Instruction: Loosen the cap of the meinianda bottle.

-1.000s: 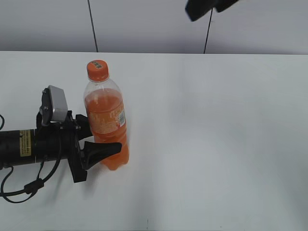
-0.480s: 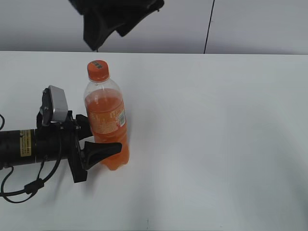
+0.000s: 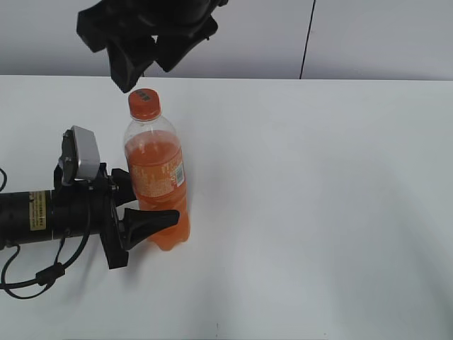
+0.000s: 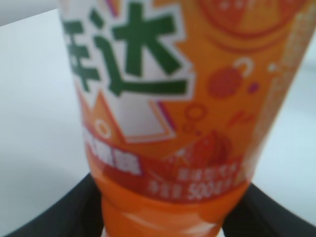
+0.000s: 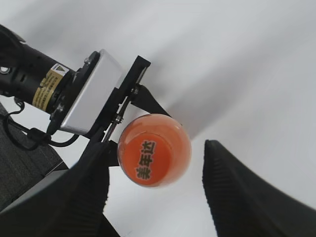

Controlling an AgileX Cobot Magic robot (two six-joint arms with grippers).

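The meinianda bottle [image 3: 157, 177] stands upright on the white table, clear plastic with orange drink and an orange printed label [image 4: 163, 98]. Its orange cap [image 3: 144, 103] has a dark mark on top and shows from above in the right wrist view [image 5: 150, 154]. My left gripper [image 3: 145, 209] is shut on the bottle's lower body, one finger on each side. My right gripper [image 3: 141, 60] hangs open just above the cap. In the right wrist view its two fingers [image 5: 155, 190] stand apart on either side of the cap, not touching it.
The white table [image 3: 318, 212] stretches to the right of the bottle. A grey wall with dark vertical seams [image 3: 306, 42] runs behind it. The left arm and its cable [image 3: 35, 219] lie along the table's left side.
My right gripper has come in from the upper right, moving left and down until it hangs over the cap. The bottle and my left gripper have not moved.
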